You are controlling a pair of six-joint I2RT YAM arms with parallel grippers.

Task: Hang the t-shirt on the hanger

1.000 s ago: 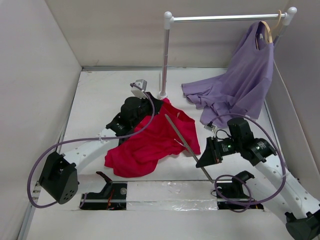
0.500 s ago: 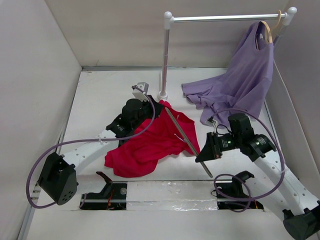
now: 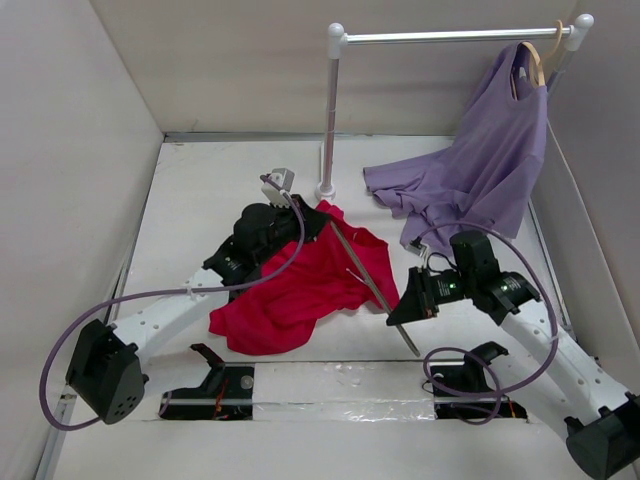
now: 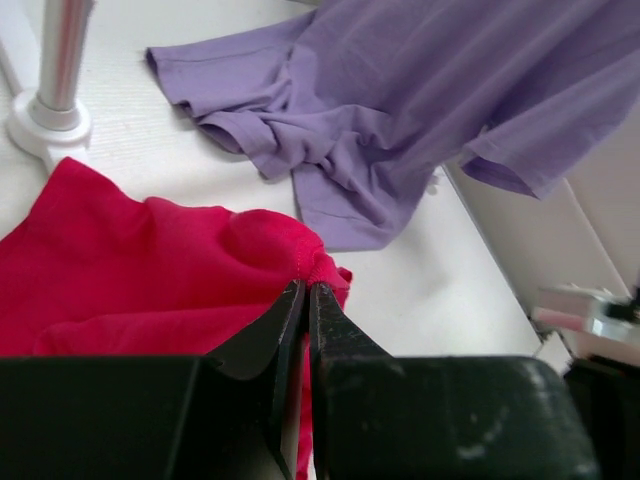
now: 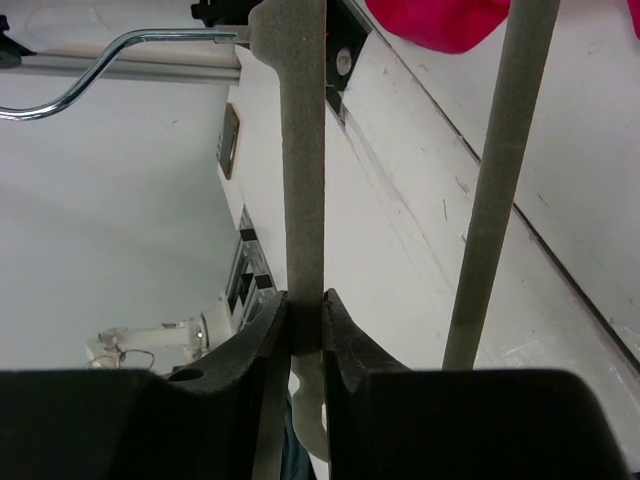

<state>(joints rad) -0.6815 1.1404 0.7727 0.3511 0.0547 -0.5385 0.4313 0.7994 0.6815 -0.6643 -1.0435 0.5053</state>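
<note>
The crimson t-shirt [image 3: 300,285] lies crumpled on the table between the arms. My left gripper [image 3: 318,213] is shut on its upper hem by the rack foot; the left wrist view shows the jaws [image 4: 305,288] pinched on a fold of the red t-shirt [image 4: 150,260]. The thin grey hanger [image 3: 360,268] slants across the shirt's right side. My right gripper [image 3: 398,312] is shut on its lower part. In the right wrist view the jaws [image 5: 305,300] clamp one hanger bar [image 5: 303,150], with its wire hook [image 5: 100,65] at upper left.
A white clothes rack [image 3: 333,110] stands at the back, its foot [image 4: 50,125] just beside the red shirt. A lavender shirt [image 3: 480,170] hangs from a wooden hanger at the rail's right end and drapes onto the table [image 4: 400,100]. Walls close in left and right.
The right gripper has barely moved the hanger. The left arm has shifted a little toward the front while keeping its pinch on the shirt.
</note>
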